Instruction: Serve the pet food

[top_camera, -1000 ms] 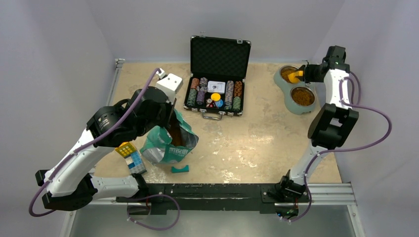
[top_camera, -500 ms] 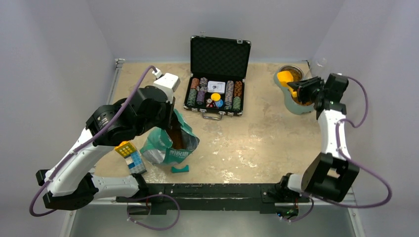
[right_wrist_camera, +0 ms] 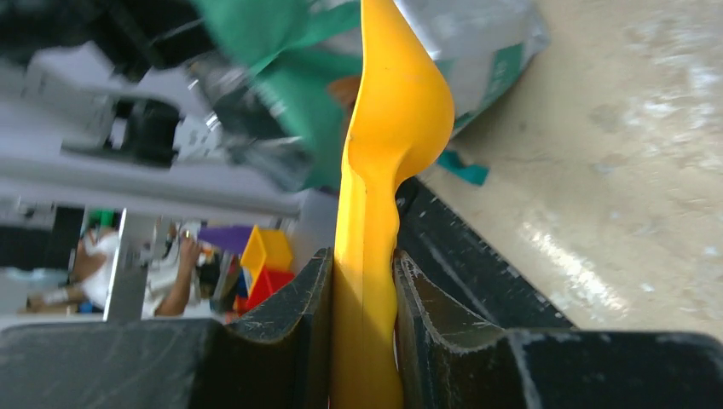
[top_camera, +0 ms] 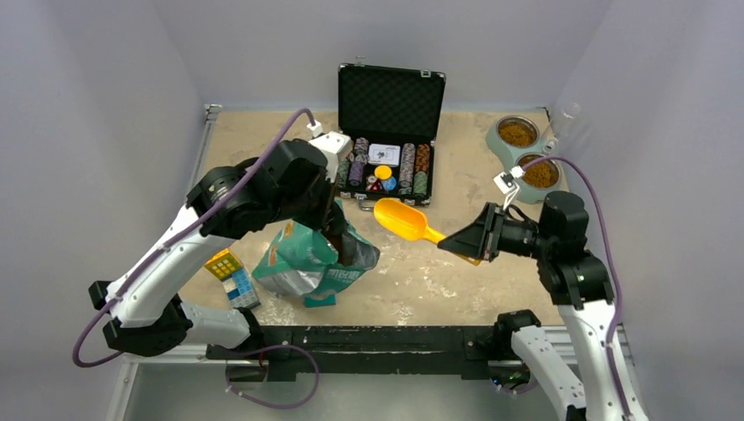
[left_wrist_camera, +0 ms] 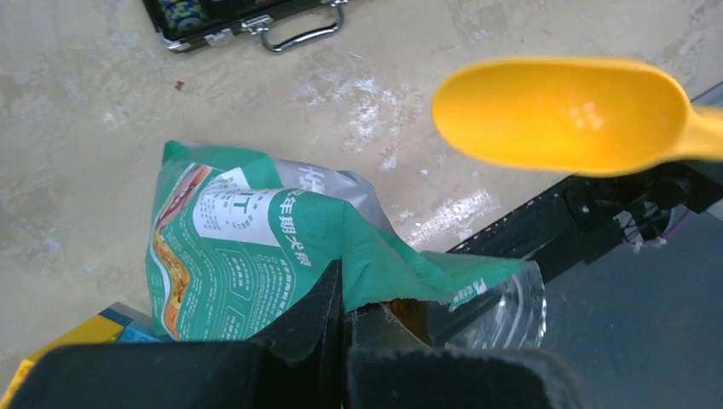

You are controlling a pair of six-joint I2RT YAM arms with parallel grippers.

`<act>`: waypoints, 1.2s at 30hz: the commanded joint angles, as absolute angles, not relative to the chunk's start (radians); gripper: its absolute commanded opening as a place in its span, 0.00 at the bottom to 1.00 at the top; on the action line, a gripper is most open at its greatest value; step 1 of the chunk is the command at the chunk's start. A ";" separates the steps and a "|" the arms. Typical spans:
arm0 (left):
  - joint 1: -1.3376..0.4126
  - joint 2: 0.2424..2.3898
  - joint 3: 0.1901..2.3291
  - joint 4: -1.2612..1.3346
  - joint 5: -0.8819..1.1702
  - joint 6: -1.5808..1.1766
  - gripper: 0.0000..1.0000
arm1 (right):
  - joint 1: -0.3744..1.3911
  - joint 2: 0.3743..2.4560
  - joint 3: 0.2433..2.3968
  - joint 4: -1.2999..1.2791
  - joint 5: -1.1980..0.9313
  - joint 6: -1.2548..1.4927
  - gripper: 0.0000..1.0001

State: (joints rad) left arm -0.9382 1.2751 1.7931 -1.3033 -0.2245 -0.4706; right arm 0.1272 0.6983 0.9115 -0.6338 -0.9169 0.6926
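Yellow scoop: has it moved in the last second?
Yes. The yellow scoop, in the right gripper, went from the double bowl leftward toward the food bag.

Your right gripper is clamping the handle of the yellow scoop between both fingers, and the scoop is reaching straight ahead with its bowl turned edge-on to you (so you are not seeing inside it). The bowl is hovering in front of the crumpled teal-green bag, whose silver lining is showing at the top. A small teal scrap is lying on the beige table just beside the black rail.
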 commanded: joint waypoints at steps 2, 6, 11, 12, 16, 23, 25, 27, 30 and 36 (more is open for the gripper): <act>-0.935 1.359 1.912 -1.209 -0.075 -0.452 0.00 | 0.250 0.657 1.074 -0.842 -0.999 0.665 0.00; -0.936 1.431 2.009 -1.251 -0.048 -0.425 0.00 | 0.279 0.638 1.122 -0.862 -0.997 0.710 0.00; -0.936 1.451 2.035 -1.266 -0.022 -0.417 0.00 | 0.339 0.675 1.175 -0.912 -0.962 0.708 0.00; -0.936 1.450 2.032 -1.270 -0.024 -0.417 0.00 | 0.352 0.681 1.185 -0.915 -0.959 0.702 0.00; -0.936 1.445 2.023 -1.299 -0.045 -0.418 0.00 | 0.377 0.674 1.210 -0.892 -0.982 0.713 0.00; -0.936 1.411 2.004 -1.244 0.039 -0.415 0.00 | 0.472 0.817 1.311 -1.046 -0.838 0.675 0.00; -0.936 1.414 2.014 -1.235 0.067 -0.415 0.00 | 0.529 0.889 1.365 -1.052 -0.769 0.688 0.00; -0.936 1.414 2.017 -1.230 0.081 -0.421 0.00 | 0.579 0.956 1.410 -1.022 -0.724 0.713 0.00; -0.936 1.413 2.011 -1.222 0.088 -0.433 0.00 | 0.647 1.063 1.460 -0.985 -0.656 0.756 0.00; -0.936 1.404 2.001 -1.225 0.063 -0.457 0.00 | 0.791 1.259 1.712 -1.209 -0.325 0.718 0.00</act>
State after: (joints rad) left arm -0.9333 1.4635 1.9671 -1.3853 -0.0029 -0.4271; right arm 0.7204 1.1919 1.5265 -1.0573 -0.5892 0.7410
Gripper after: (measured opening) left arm 0.019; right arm 0.288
